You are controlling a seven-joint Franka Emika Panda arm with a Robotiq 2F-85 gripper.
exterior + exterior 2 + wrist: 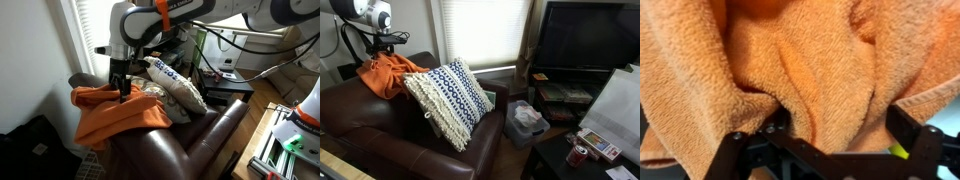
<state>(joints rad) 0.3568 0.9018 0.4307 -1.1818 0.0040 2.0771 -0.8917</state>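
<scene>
The couch (380,135) is dark slick leather, so loose cloth can slide on it. Anything lying over its arm and back edge could slip to the floor if nudged sideways.

The towel (120,115) is orange, thick and rumpled. It is heaped over the top of the couch's backrest, with part of it hanging down the outer side. In the wrist view the towel (810,60) fills nearly the whole picture in deep folds. This poses the main hazard. A pinch here might catch only one loose ridge, leaving the rest to drag, unfold or pull free under its own weight. The hanging part adds to that pull.

The pillow (450,100) is blue and white and leans on the seat just beside the towel. In an exterior view the pillow (180,85) seems to touch the towel's edge. If the towel were dragged toward it, the pillow could tip or come along.

The tool (124,95) hangs at a slight tilt onto the top of the heap with its jaws spread wide, pinching nothing. The fingers (732,150) stand on either side of a bulging fold and appear to press into the pile. Pushed deeper, they could bottom out on the leather beneath, and how much cloth lies under them I cannot tell.
</scene>
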